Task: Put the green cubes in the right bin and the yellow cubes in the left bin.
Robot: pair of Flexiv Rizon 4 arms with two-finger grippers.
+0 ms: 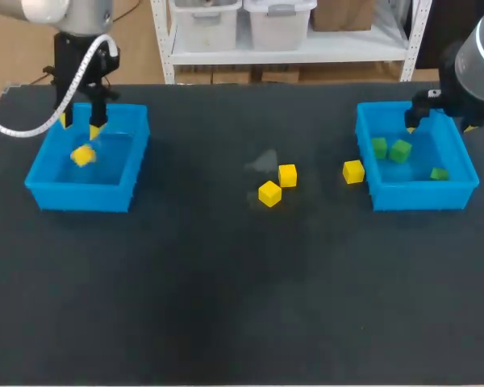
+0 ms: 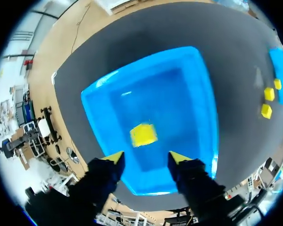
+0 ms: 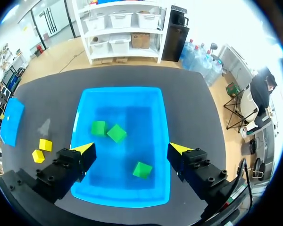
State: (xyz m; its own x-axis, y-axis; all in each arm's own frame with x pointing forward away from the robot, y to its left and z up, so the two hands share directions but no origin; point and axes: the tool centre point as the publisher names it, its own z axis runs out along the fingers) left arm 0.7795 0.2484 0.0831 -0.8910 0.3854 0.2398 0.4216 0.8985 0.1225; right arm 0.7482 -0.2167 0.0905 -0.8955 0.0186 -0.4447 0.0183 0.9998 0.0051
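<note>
My left gripper hangs open over the left blue bin. A yellow cube lies loose below its fingertips, inside that bin. Over the right blue bin my right gripper stands wide open and holds nothing. That bin contains three green cubes, seen from the right wrist as. Three yellow cubes rest on the table: two mid-table, one beside the right bin's left wall.
The dark table top stretches wide in front of both bins. A pale smudge marks the cloth just behind the two middle cubes.
</note>
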